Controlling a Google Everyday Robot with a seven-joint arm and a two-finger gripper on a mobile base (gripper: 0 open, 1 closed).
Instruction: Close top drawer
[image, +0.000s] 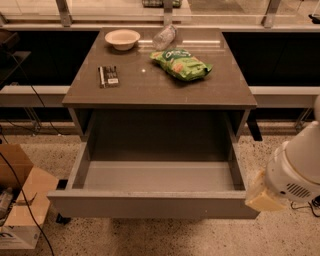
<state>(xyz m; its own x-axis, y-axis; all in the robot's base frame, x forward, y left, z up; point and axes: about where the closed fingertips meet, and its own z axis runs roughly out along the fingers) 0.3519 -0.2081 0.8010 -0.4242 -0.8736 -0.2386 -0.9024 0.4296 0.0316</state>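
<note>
- The wide, shallow grey top drawer (150, 206) stands pulled far out, with its right front corner just to the left of the gripper (261, 194).
- I judge this as the approach step; the push is not yet begun.
- Next, the gripper needs to come before the flat front, on its right, and press it toward the cabinet.
- I cannot tell if the gripper is open or closed; the white arm (297, 167) is cut off at the picture edge.
</note>
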